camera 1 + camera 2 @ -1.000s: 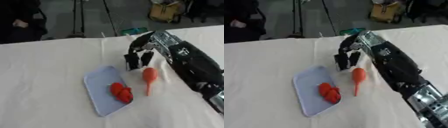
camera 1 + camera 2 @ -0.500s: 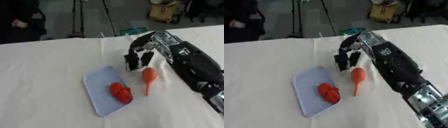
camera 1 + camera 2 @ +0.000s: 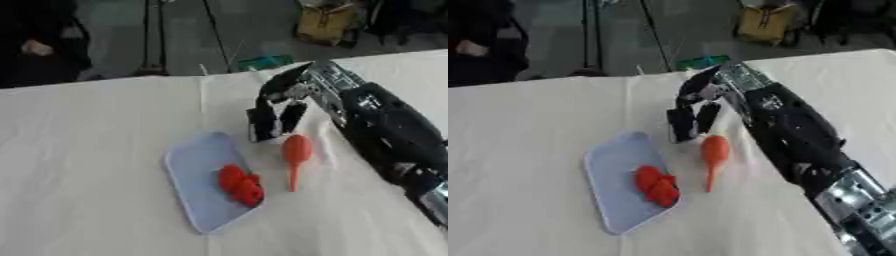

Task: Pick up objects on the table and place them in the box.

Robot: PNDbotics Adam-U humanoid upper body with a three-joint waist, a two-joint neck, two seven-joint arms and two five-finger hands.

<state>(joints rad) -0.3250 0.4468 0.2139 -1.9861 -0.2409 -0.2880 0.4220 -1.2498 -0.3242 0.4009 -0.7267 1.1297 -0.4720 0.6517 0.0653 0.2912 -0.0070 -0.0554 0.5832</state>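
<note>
A: Where's the right robot hand [image 3: 276,112]?
B: Out over the middle of the counter [image 3: 96,165], at the end of the black arm that comes in from the lower right. The fingers [image 3: 682,125] point down at the white cloth, a little bent, with their tips low near the surface.
A: Has it got hold of anything?
B: No. The fingers hang relaxed and nothing is between them. I can't tell whether the tips touch the cloth.
A: And the things to pick up?
B: An orange rubber bulb syringe lies on the cloth just below the fingertips, thick end up toward the hand, thin tip pointing toward the near edge. It looks just apart from the fingers.
A: What's beside it?
B: A pale blue tray [image 3: 194,170], set askew, just left of the syringe. A red lump [image 3: 241,183] lies in the tray's lower right part, near the rim on the syringe's side.
A: The left robot hand?
B: It shows in neither view
</note>
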